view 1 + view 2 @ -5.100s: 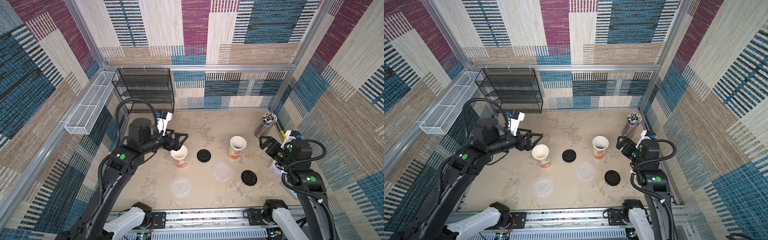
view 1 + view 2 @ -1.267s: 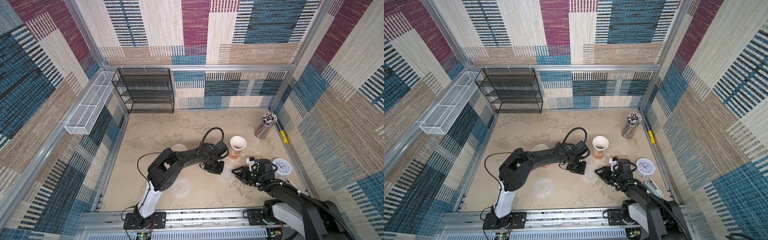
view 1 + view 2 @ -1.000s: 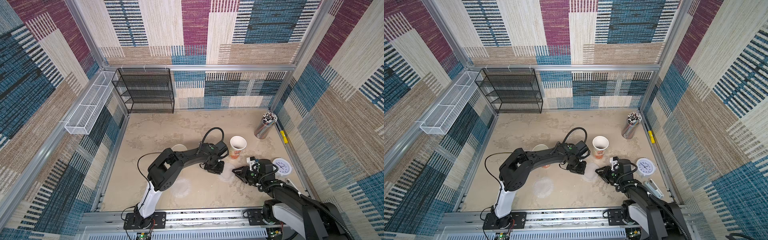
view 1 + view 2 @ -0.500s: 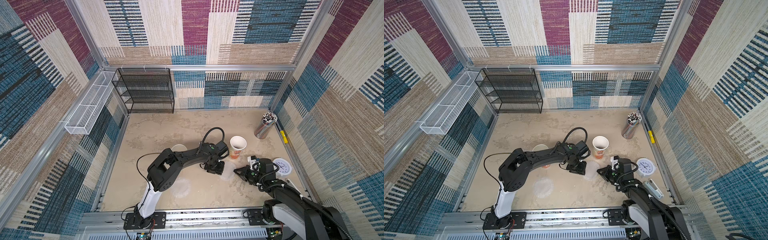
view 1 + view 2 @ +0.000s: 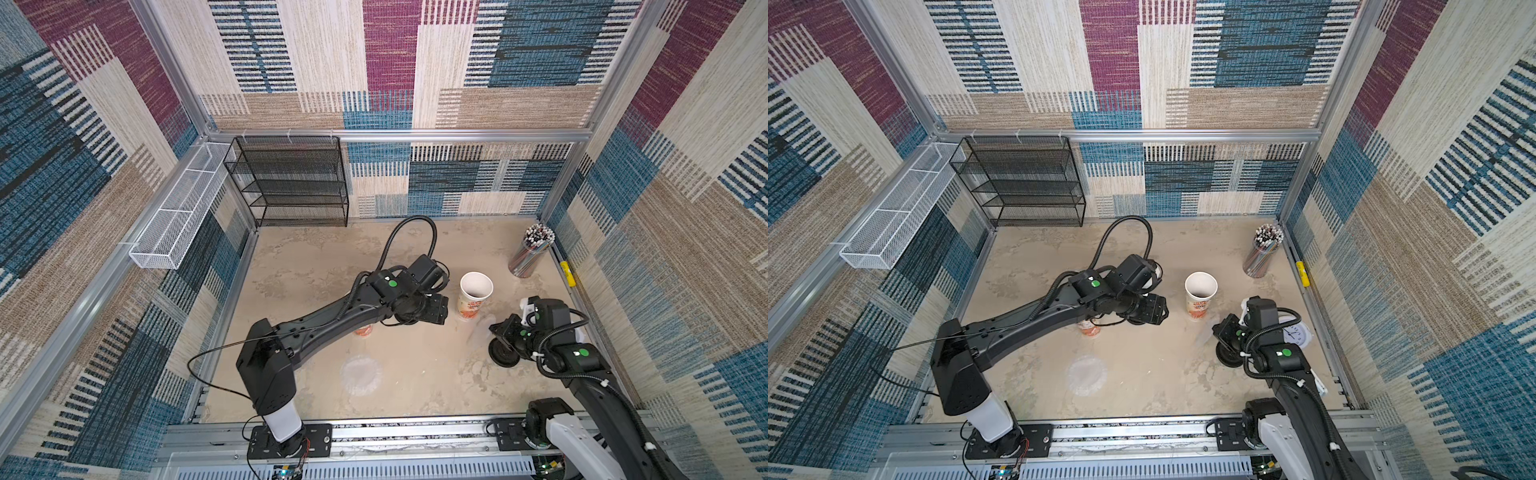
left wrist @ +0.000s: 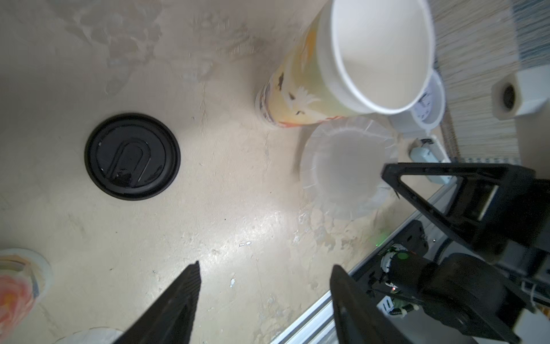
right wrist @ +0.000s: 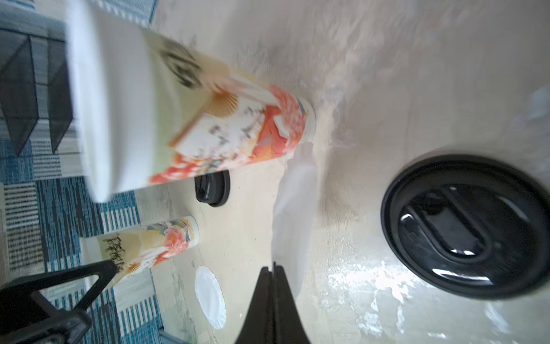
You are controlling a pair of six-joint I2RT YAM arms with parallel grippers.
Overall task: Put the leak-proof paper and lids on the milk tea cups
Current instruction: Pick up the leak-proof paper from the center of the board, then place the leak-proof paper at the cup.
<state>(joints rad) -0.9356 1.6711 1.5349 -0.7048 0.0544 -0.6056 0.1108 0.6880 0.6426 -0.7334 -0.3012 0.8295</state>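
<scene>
Between the pressed-together fingertips of the right gripper (image 7: pixel 272 269) sits the edge of one leak-proof paper disc (image 7: pixel 293 214) – pinched, lifted off the tabletop (image 5: pixel 415 374) and tilted on edge, as both top views show (image 5: pixel 478 332) (image 5: pixel 1204 334). Just beyond the held disc stands the nearer milk tea cup (image 5: pixel 473 295), upright and uncovered; the disc hangs beside its base, below the rim. Under this gripper's wrist lies a black lid (image 7: pixel 464 226). The left gripper (image 6: pixel 265 266) hovers on the cup's other side with its jaws spread wide and nothing between them – a second black lid (image 6: pixel 132 156) lies flat on the table ahead of it. The other milk tea cup (image 5: pixel 1089 328) stands beneath the left arm, mostly hidden. Well back from both grippers, toward the arm bases, the second paper disc (image 5: pixel 360 375) lies flat on the table.
</scene>
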